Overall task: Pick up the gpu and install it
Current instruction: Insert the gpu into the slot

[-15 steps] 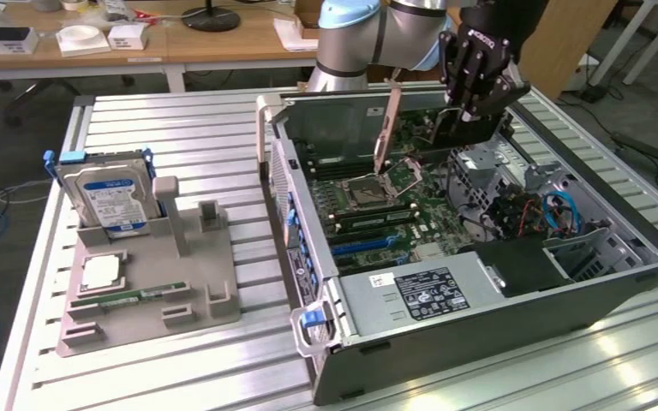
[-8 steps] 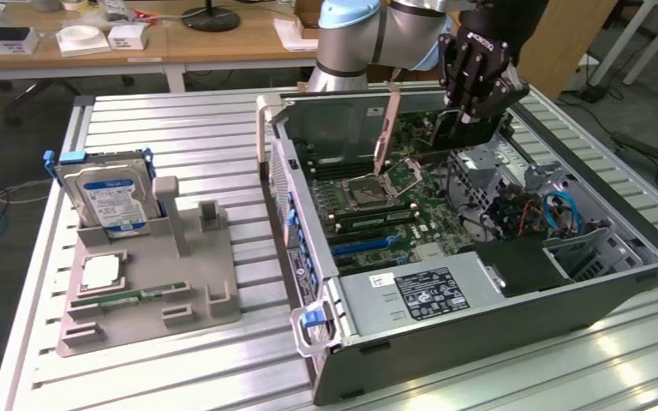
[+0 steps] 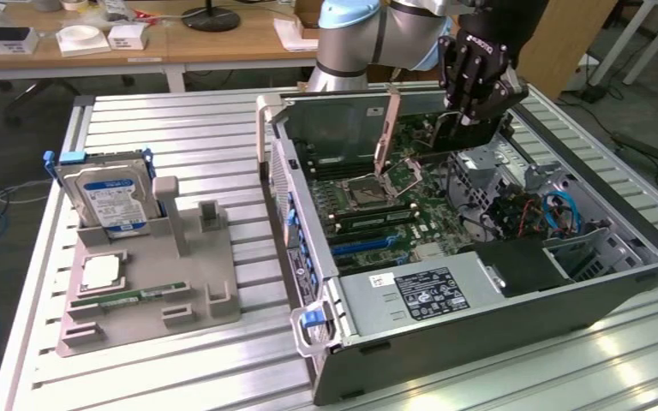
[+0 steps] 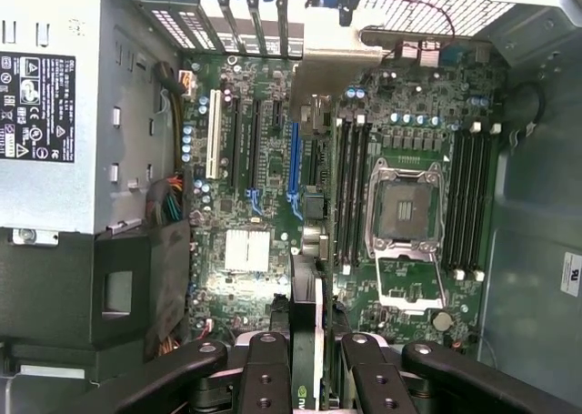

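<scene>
The gpu (image 4: 306,296) is a thin dark card seen edge-on, and my gripper (image 4: 307,359) is shut on it, one finger on each side. In the exterior view my gripper (image 3: 466,137) hangs over the far part of the open computer case (image 3: 306,180). The card's pale bracket strip (image 3: 389,128) sticks out towards the exterior view's left, above the motherboard (image 3: 392,214). The card hovers over the board and is clear of the slots. A blue expansion slot (image 4: 293,164) lies on the board beyond the card's lower edge.
The power supply (image 3: 421,291) fills the case's near corner, and drive bays with cables (image 3: 558,214) sit on the exterior view's right. On the table at the left, a grey holder (image 3: 152,287) carries a hard drive (image 3: 106,193), a processor (image 3: 100,272) and a memory stick (image 3: 129,297).
</scene>
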`<state>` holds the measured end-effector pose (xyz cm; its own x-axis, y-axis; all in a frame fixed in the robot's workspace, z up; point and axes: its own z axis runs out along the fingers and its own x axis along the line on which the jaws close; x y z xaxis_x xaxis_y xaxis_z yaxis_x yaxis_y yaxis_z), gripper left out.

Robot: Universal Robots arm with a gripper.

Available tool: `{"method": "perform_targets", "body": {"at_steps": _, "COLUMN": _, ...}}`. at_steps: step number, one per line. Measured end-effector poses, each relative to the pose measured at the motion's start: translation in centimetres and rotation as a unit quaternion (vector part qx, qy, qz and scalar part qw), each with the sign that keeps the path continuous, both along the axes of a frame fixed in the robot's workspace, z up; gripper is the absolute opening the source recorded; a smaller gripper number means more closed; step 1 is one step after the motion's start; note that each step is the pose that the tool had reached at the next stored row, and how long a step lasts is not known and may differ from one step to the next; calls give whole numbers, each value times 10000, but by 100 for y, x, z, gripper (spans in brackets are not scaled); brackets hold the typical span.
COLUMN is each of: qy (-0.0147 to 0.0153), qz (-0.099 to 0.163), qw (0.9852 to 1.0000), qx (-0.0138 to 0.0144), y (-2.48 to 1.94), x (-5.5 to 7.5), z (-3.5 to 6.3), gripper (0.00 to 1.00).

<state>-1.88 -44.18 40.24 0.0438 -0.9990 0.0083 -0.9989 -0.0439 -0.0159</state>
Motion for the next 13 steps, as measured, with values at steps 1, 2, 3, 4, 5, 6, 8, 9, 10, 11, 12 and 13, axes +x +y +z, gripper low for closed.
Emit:
{"method": "perform_targets", "body": {"at_steps": 1, "qy": -5, "qz": 0, "qw": 10000, "qx": 0, "y": 0, "x": 0, "z": -5, "gripper": 26}}
{"method": "perform_targets", "body": {"at_steps": 2, "qy": -9, "qz": 0, "qw": 10000, "qx": 0, "y": 0, "x": 0, "z": -10, "gripper": 26}}
{"method": "perform_targets", "body": {"at_steps": 3, "qy": -13, "qz": 0, "qw": 10000, "qx": 0, "y": 0, "x": 0, "z": -14, "gripper": 26}}
{"method": "perform_targets", "body": {"at_steps": 4, "qy": -15, "qz": 0, "qw": 10000, "qx": 0, "y": 0, "x": 0, "z": -16, "gripper": 26}}
{"method": "perform_targets", "body": {"at_steps": 5, "qy": -16, "qz": 0, "qw": 10000, "qx": 0, "y": 0, "x": 0, "z": -16, "gripper": 26}}
{"method": "perform_targets", "body": {"at_steps": 6, "qy": -16, "qz": 0, "qw": 10000, "qx": 0, "y": 0, "x": 0, "z": -17, "gripper": 26}}
{"method": "perform_targets", "body": {"at_steps": 8, "qy": -16, "qz": 0, "qw": 10000, "qx": 1, "y": 0, "x": 0, "z": -21, "gripper": 26}}
{"method": "perform_targets", "body": {"at_steps": 9, "qy": -16, "qz": 0, "qw": 10000, "qx": 0, "y": 0, "x": 0, "z": -22, "gripper": 26}}
{"method": "perform_targets", "body": {"at_steps": 10, "qy": -16, "qz": 0, "qw": 10000, "qx": 1, "y": 0, "x": 0, "z": -26, "gripper": 26}}
{"method": "perform_targets", "body": {"at_steps": 11, "qy": -16, "qz": 0, "qw": 10000, "qx": 1, "y": 0, "x": 0, "z": -28, "gripper": 26}}
{"method": "perform_targets", "body": {"at_steps": 12, "qy": -16, "qz": 0, "qw": 10000, "qx": 0, "y": 0, "x": 0, "z": -30, "gripper": 26}}
{"method": "perform_targets", "body": {"at_steps": 13, "qy": -16, "qz": 0, "qw": 10000, "qx": 0, "y": 0, "x": 0, "z": -33, "gripper": 26}}
